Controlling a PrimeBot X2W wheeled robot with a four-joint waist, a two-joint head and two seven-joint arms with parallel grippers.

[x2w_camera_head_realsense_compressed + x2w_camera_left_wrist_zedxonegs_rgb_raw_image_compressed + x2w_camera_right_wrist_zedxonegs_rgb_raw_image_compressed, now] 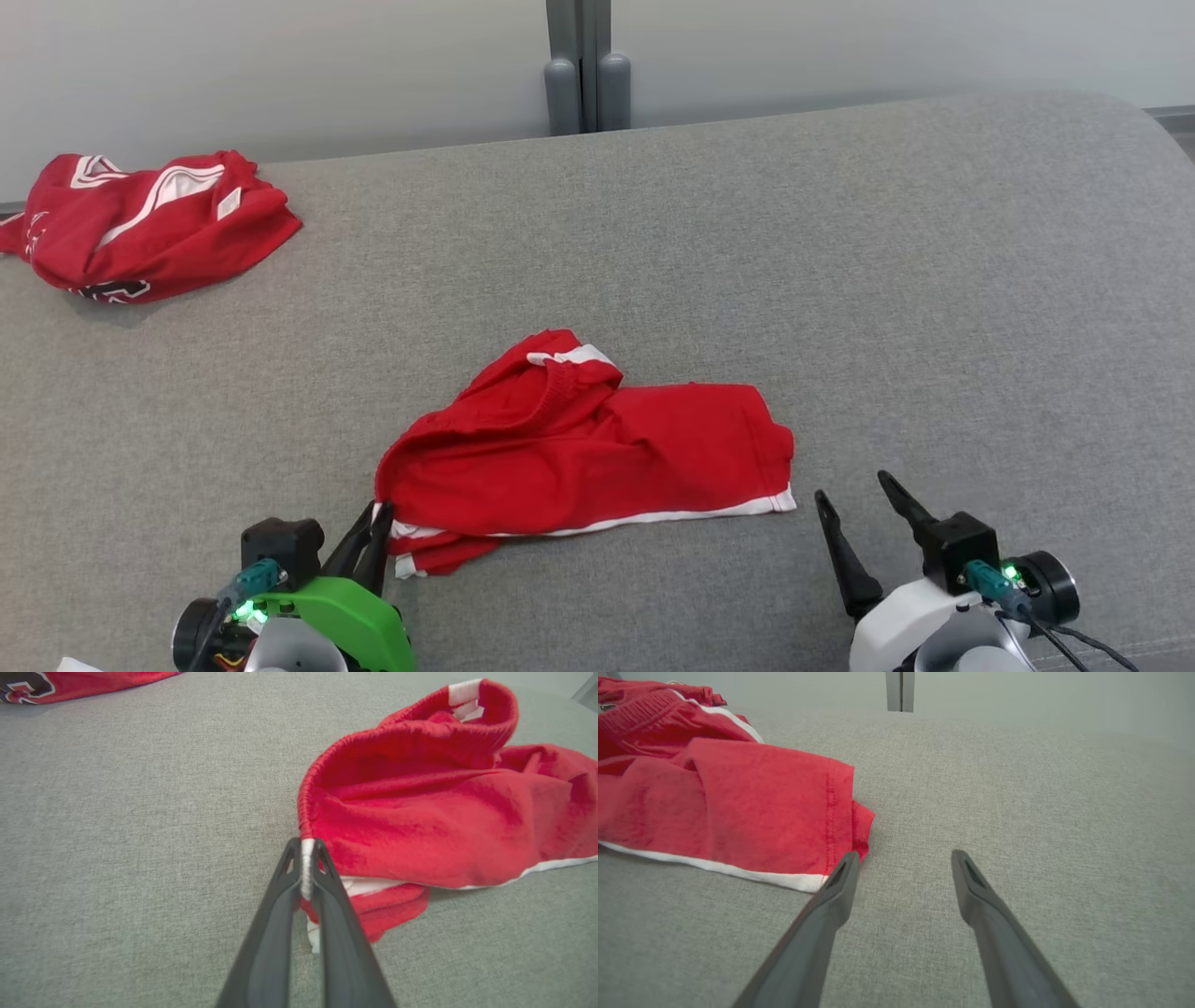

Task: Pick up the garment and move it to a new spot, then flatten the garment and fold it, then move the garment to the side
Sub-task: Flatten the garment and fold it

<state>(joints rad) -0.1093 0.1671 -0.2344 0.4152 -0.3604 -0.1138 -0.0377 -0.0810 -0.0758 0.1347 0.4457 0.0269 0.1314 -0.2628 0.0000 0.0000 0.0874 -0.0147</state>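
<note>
The garment [579, 448] is a pair of red shorts in soft, slightly wrinkled cloth, with a gathered elastic waistband and a white stripe along its edge. It lies crumpled low in the middle of the head view on a grey surface [840, 280] covered in coarse woven fabric. Its long axis runs across the frame. The bunched waistband is at the left and rises toward the centre, and the stitched leg hem points right.

The left gripper [378, 511], on a green housing at the lower left, has its 2 dark fingers pressed together on the garment's left corner. The left wrist view shows what the head view blurs: the left gripper [307, 845] pinches a thin white fold of the stripe where the ribbed waistband of the garment [420, 812] ends.

The right gripper [851, 487], on a white housing at the lower right, stands spread and holds nothing. In the right wrist view the right gripper [906, 855] frames bare cloth, and 1 fingertip is just beside the hem corner of the garment [738, 807]. Whether it touches the hem cannot be told.

At the upper left of the head view lies a second red garment [140, 224] with white trim, well apart from the first. It is possibly a jersey, but too bunched to be sure. A grey post [588, 75] stands at the top centre.
</note>
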